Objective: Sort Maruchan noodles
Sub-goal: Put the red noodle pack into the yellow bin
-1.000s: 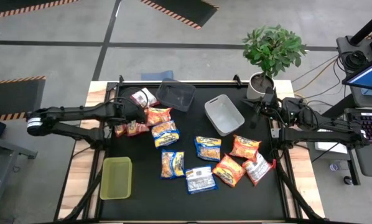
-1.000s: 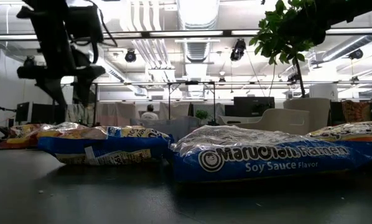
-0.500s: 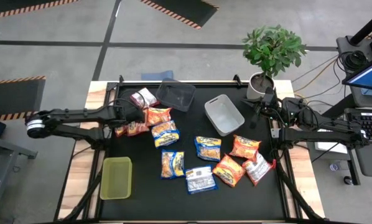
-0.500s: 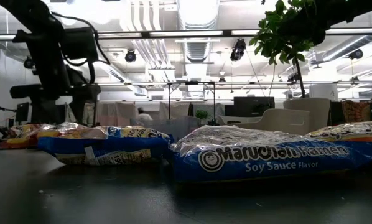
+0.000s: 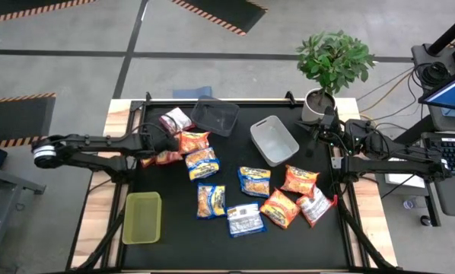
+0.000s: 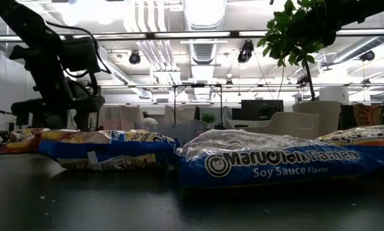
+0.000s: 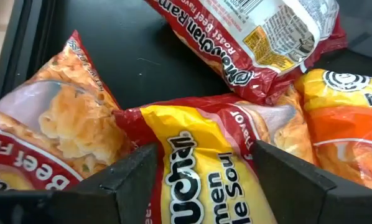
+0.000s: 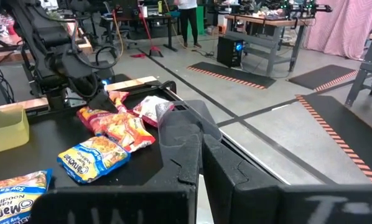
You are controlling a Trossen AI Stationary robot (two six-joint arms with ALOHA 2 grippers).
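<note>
Maruchan noodle packets lie flat across the black table (image 5: 174, 243). Orange, blue-and-yellow and red-and-white ones sit in the middle and right. A red-and-white one (image 5: 174, 119) and an orange one (image 5: 194, 141) lie at the far left. My left gripper (image 5: 163, 146) is open, slanting down over a red-and-yellow packet (image 7: 201, 155) at the left. One finger (image 7: 133, 171) stands on each side of that packet, which lies beside a red beef packet (image 7: 46, 137). My right gripper (image 8: 200, 149) is shut, held level above the table's right edge. My left gripper's fingers straddle the red-and-yellow packet's end (image 7: 198, 186). They come from above, slanting from the table's left. I cannot tell whether they touch it. The packet lies flat on the table.
A dark grey bin (image 5: 214, 116) and a light grey bin (image 5: 274, 140) stand at the far side, and a yellow-green bin (image 5: 142, 217) at the near left. A potted plant (image 5: 332, 65) is at the far right corner. In the low view a soy sauce packet (image 6: 275, 160) lies closest.
My left gripper has sunk toward the red packets at the table's left and tipped further down. It now hangs just above them. The packets have not moved.
</note>
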